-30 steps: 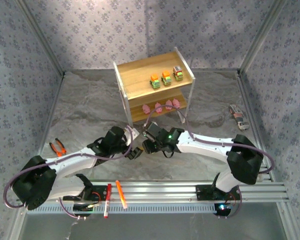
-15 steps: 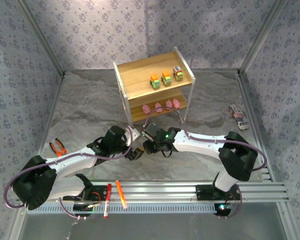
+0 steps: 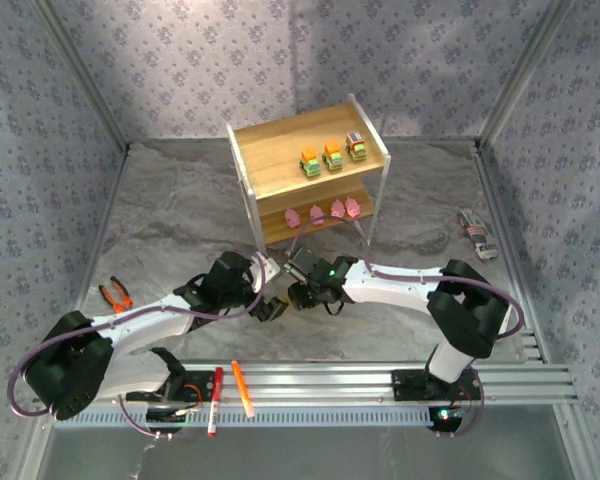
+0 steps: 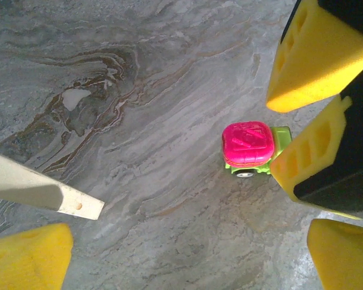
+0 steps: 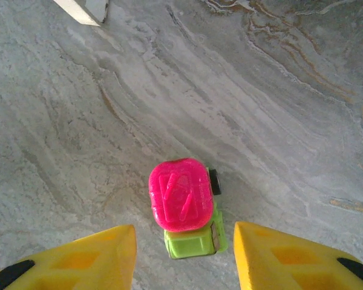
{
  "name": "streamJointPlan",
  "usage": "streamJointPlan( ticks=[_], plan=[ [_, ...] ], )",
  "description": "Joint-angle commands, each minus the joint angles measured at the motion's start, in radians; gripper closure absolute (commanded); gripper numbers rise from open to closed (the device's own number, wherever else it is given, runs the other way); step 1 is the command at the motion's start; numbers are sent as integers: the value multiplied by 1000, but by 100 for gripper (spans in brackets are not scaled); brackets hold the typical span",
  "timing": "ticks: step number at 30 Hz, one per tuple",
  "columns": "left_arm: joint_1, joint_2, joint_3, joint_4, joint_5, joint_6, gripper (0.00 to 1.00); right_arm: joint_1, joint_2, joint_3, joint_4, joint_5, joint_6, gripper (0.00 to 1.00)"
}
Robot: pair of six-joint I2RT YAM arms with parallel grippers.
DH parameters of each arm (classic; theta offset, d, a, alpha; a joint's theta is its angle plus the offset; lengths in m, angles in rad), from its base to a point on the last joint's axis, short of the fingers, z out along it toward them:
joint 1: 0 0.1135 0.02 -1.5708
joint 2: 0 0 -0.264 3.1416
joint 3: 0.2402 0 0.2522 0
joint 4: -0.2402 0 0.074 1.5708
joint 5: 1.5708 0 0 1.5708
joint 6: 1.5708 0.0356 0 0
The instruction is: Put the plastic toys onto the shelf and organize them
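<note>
**Seven toys shelved, one truck left on the table**

The shelf (image 3: pixel 280 160) carries three green trucks (image 3: pixel 332 157) in a row on its top board and four pink figures (image 3: pixel 325 211) on the lower one. The magenta-topped truck (image 5: pixel 184 205) stands on the table (image 3: pixel 180 220) in front of the shelf. The right gripper (image 5: pixel 184 232) straddles it, jaws parted with a gap on each side, gripping nothing. The left gripper (image 4: pixel 187 235) hovers near, spread wide and empty
</note>
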Motion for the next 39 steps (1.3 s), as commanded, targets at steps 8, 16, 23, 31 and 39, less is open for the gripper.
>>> streamJointPlan(
  ticks=[8, 16, 23, 31, 39],
  plan=[
    [35, 2, 21, 0, 36, -24, 0, -23, 41, 9, 20, -31, -34, 52],
    [34, 3, 22, 2, 41, -24, 0, -23, 65, 16, 32, -44, -35, 55],
    [34, 3, 22, 2, 39, -25, 0, -22, 73, 25, 31, -41, -37, 56],
    [40, 4, 23, 4, 33, -33, 0, -19, 72, 28, 17, -28, -40, 59],
    [46, 6, 23, 10, 32, -41, 1, 1, 88, 58, -23, 22, -52, 57]
  ],
)
